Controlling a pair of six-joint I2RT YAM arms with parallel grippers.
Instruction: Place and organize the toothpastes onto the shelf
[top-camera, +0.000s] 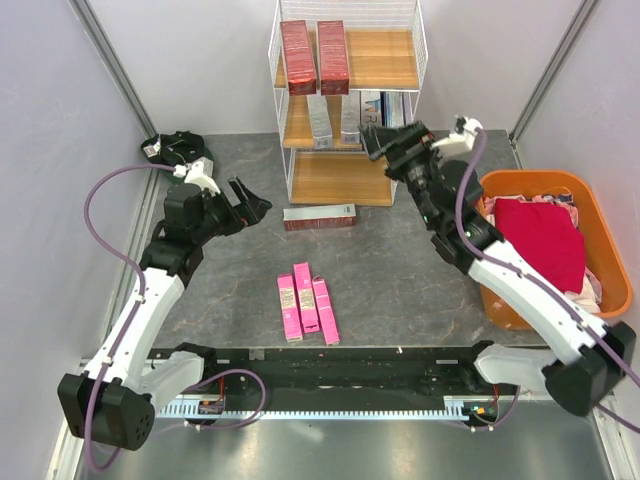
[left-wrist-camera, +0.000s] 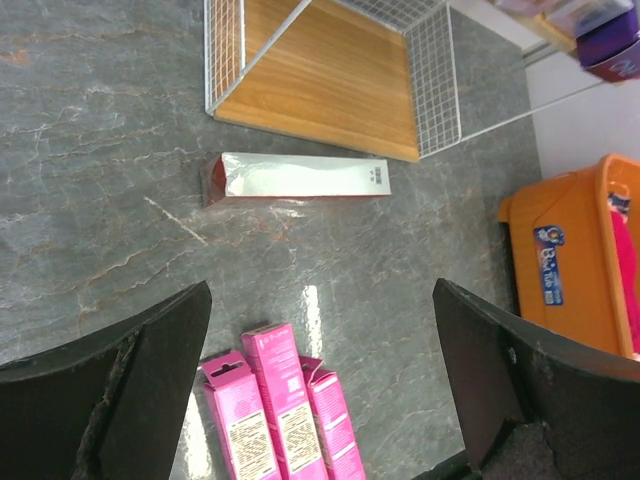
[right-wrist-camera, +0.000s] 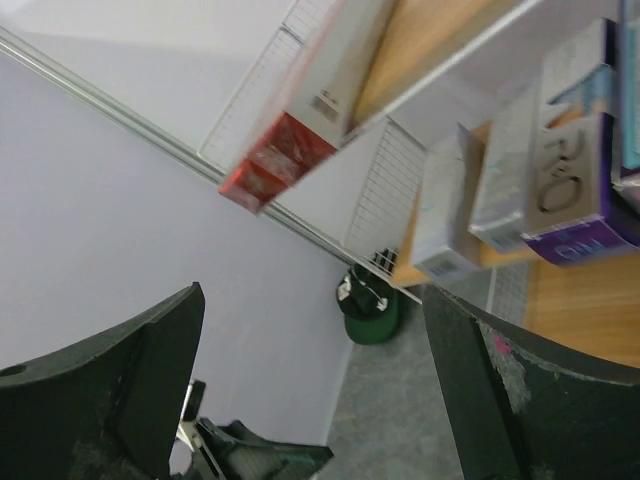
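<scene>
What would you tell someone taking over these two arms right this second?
Left gripper: open, empty, above the table beside the lone dark red box.
Right gripper: open, empty, at the middle board of the shelf.
Done: two dark red boxes lie on the top board; silver-blue boxes are on the middle board.
Left: the lone dark red box lying in front of the shelf, and three pink boxes side by side on the table nearer the arm bases.
</scene>
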